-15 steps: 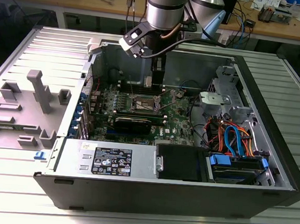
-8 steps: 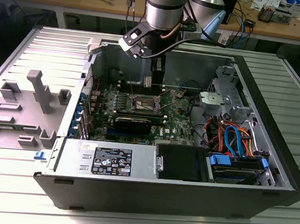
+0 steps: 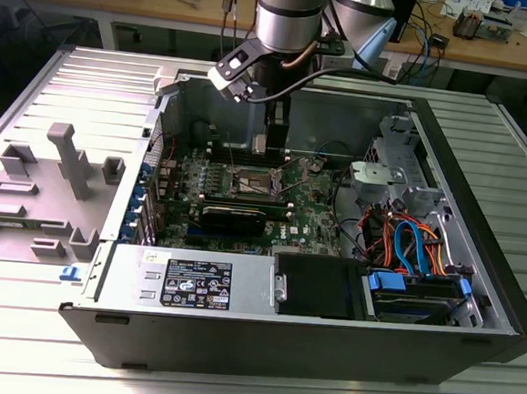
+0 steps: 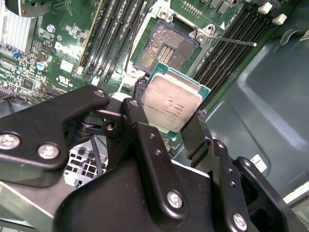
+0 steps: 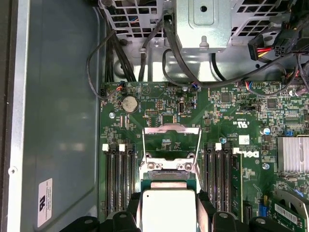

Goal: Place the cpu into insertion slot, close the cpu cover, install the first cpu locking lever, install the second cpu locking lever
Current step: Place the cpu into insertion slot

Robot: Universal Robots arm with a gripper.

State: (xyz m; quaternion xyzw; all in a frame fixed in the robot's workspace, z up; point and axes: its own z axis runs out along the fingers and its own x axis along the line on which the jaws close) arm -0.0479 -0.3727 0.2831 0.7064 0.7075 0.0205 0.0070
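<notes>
The pincer [image 4: 170,108] is clamped on the cpu [image 4: 174,101], with one black finger on each of two opposite edges. The cpu is a flat square with a dull silver-grey metal lid and a thin green border. It is held clear of the green motherboard [image 5: 227,121], just beside the insertion slot [image 4: 166,46] and not seated in it. The slot is uncovered, a dark square recess with a fine grid of contacts inside a silvery rim. In the first wrist view the cpu cover [image 5: 172,137], a thin silvery frame with a cut-out centre, stands raised at the far edge of the slot, leaving the opening free. A locking lever [image 4: 234,41], a thin bright wire rod, projects outward across the adjacent slots. Banks of long, narrow black memory slots [image 4: 113,34] flank the slot on two sides. On one side the board edge meets the smooth grey-blue case panel [image 4: 270,96]. In the exterior view the arm [image 3: 287,16] descends into the open computer case [image 3: 482,205], whose walls bound the work area, on a ribbed metal bench [image 3: 31,361].
</notes>
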